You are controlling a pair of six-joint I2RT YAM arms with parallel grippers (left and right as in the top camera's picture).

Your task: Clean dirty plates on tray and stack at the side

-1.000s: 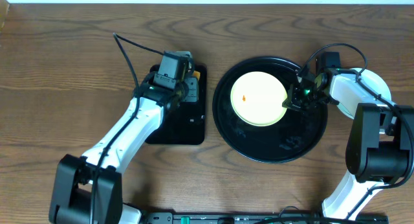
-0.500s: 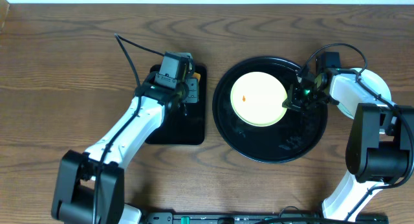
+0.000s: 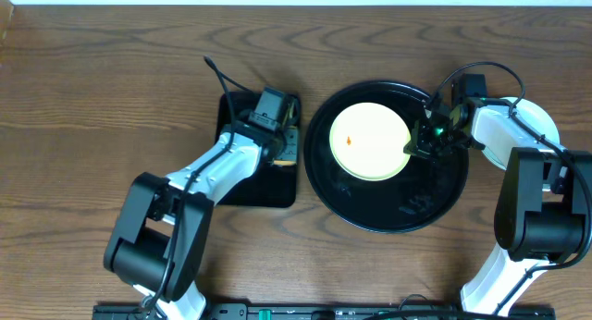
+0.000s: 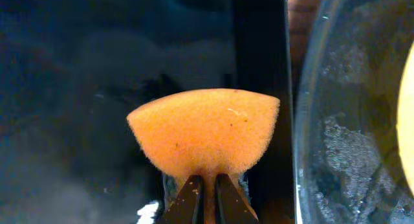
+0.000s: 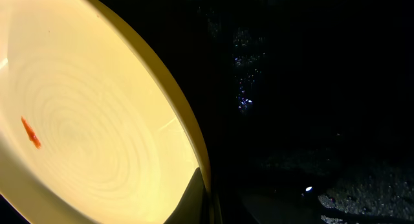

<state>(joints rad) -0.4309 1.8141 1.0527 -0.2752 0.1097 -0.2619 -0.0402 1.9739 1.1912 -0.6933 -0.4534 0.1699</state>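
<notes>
Dark wood-grain tabletop (image 3: 111,80) carries a round black tray (image 3: 388,218) toward its right edge. A pale yellow plate (image 3: 370,140) lies in the tray's rear part, with an orange speck (image 3: 349,141) on its face. The right arm's (image 3: 495,126) jaws pinch the plate's right rim. The left arm's (image 3: 217,167) jaws squeeze an orange sponge (image 4: 204,130) above a small rectangular tray (image 3: 250,186) just left of the round one.

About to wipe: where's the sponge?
Left wrist view: the orange sponge is pinched in the left end effector, over the rectangular black tray, just left of the round tray's rim.
</notes>
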